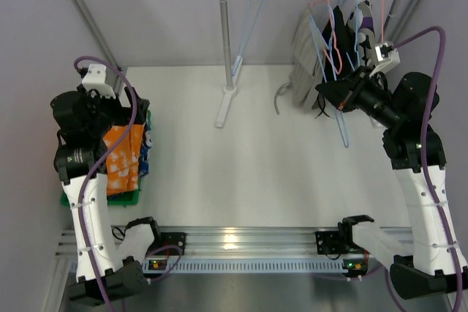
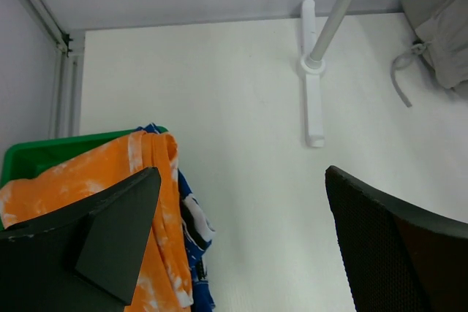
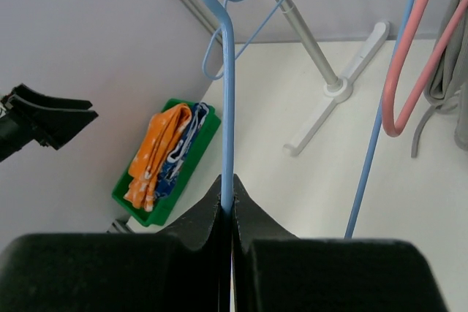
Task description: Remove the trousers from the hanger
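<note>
Orange trousers (image 1: 123, 158) (image 2: 95, 169) lie in a green bin (image 1: 102, 199) at the table's left, on top of blue white-patterned trousers (image 2: 191, 253) (image 3: 179, 155). My left gripper (image 2: 243, 180) (image 1: 110, 126) is held open high above them, holding nothing. Grey trousers (image 1: 306, 63) (image 2: 446, 20) hang at the back right among hangers on the rack. My right gripper (image 3: 227, 195) (image 1: 327, 93) is shut on the thin bar of a light blue hanger (image 3: 228, 107) (image 1: 341, 123), right beside the grey trousers.
The rack's grey pole and white foot (image 1: 227, 100) (image 2: 314, 100) stand mid-table at the back. A pink hanger (image 3: 409, 71) and another blue hanger (image 1: 252, 20) hang from the rail. Grey walls close in on the left and the back.
</note>
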